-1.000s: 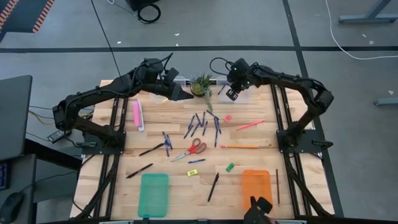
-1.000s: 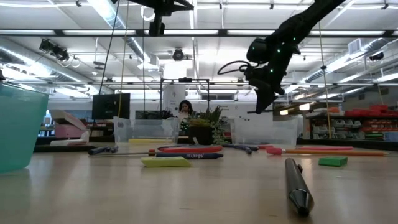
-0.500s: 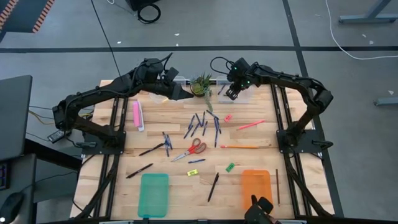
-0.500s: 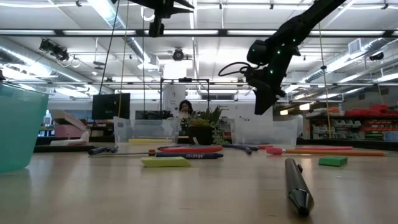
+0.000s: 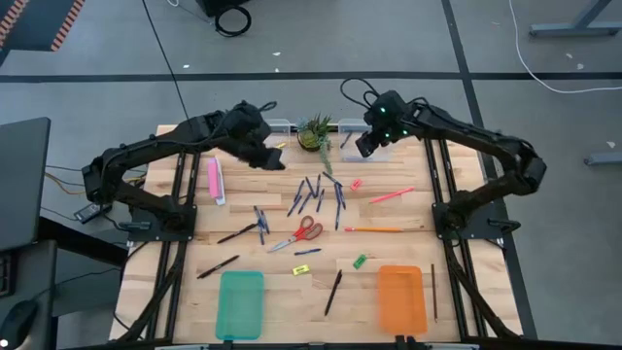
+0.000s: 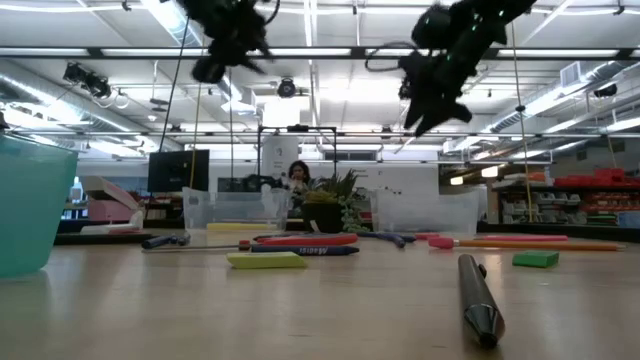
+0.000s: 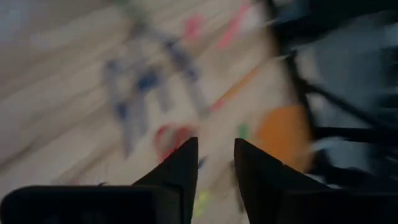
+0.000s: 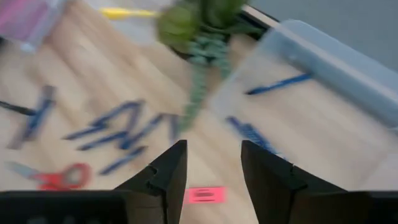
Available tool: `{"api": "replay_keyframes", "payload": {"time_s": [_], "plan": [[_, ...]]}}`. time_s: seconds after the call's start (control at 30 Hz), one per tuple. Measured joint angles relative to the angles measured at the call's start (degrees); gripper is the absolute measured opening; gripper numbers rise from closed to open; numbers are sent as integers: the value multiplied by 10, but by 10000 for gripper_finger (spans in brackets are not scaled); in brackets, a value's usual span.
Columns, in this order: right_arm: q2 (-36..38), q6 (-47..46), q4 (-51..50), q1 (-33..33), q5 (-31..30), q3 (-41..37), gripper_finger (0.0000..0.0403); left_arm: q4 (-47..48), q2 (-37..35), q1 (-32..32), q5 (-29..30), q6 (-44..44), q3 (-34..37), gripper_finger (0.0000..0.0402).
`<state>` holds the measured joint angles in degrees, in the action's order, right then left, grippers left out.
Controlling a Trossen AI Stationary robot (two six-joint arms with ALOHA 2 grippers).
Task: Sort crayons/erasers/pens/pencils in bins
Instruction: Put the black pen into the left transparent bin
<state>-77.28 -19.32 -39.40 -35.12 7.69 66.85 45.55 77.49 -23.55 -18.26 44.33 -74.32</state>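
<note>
Both arms lifted, right claw apart above clear bin holding pens, left claw apart

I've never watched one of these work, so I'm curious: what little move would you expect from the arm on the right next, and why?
Probably a swing toward the loose blue pens in the table's middle, then down onto one. The right gripper hangs open and empty above the clear tub, which already holds blue pens, while many more lie unsorted. The left gripper, also open and empty, hangs over the table's far side.
</note>
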Motion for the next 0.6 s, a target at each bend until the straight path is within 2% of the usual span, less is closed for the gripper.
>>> {"api": "replay_keyframes", "payload": {"time_s": [0.13, 0.23, 0.43, 0.6], "plan": [[35, -58, 4, 52, 0, 0, 158, 151, 8, 18, 80, 33, 0, 132], [48, -83, 4, 91, -15, 0, 158, 217, 19, 30, 104, 81, 14, 147], [51, -87, 3, 156, -23, 0, 158, 195, 24, 79, 81, 104, 71, 180], [51, -69, 2, 199, -23, 0, 158, 188, 24, 141, 71, 26, 106, 195]]}}
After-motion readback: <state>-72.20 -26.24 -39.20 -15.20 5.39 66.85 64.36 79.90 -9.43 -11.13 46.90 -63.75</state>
